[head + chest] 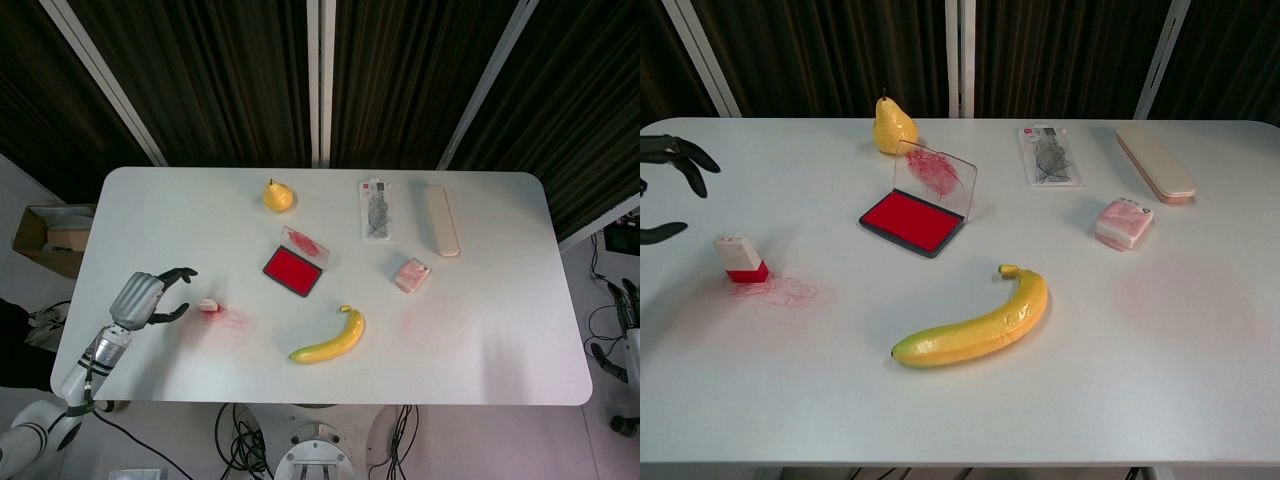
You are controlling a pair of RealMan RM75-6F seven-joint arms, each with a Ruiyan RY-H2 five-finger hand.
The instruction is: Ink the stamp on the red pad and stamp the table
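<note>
The room is dark-curtained behind a broad white table (480, 330), which carries fruit and small packaged items well apart from one another. Near the table's middle sits the red pad (912, 221), its clear lid tilted up and smeared with red. A banana (975, 325) lies in front of it, nearer the robot, and a pear (894, 125) stands behind it. On the robot's left portion of the table there is a patch of red ink marks (790, 292), and the stamp (741, 259) stands upright at the edge of that patch, white body above, red base on the surface, long axis vertical. The left hand (140, 299) hangs just beside the stamp, on its outer side toward the table's left edge, fingers spread and holding nothing, clear of the stamp. The right hand (632, 310) is barely visible off the far right edge, well apart; it is open. The left hand is plainly nearer. Judging by the ink marks, stamping appears done.
</note>
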